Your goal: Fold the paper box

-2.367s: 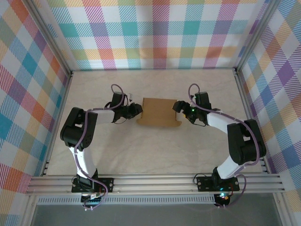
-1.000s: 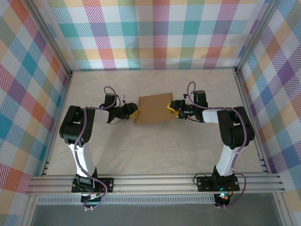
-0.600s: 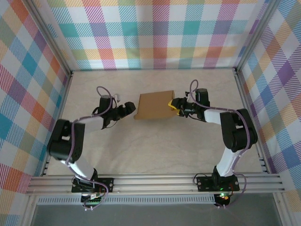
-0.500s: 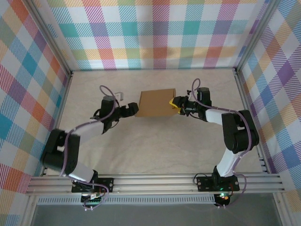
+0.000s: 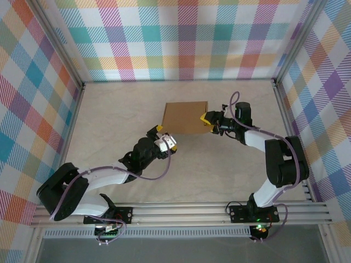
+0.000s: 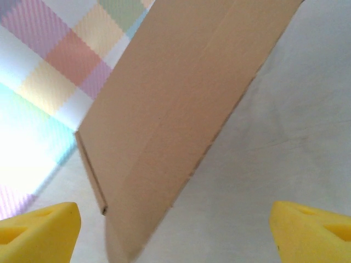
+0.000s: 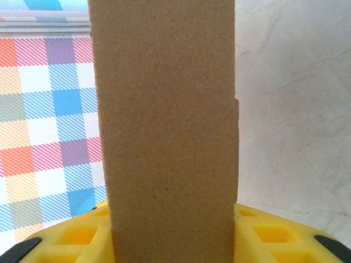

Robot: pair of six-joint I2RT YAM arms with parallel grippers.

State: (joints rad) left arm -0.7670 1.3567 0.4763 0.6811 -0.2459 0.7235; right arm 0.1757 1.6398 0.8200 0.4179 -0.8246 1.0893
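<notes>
One paper box is toward the far side of the table, bare surface all round. Two grippers: right gripper pinches its right edge; left gripper gapes wide, just off its near-left corner.

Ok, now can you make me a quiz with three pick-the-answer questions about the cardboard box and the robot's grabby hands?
1. Which edge of the plain brown cardboard box does the right gripper clamp? A) right B) left C) near
2. What colour are the left gripper's fingertips? A) green B) yellow C) red
3. How is the left gripper? A) shut on the box B) shut, empty C) open, empty

Answers: 1 A, the top view shows it at the box's right side. 2 B, yellow tips show in its wrist view. 3 C, its fingers stand wide apart with the box ahead of them, untouched.
</notes>
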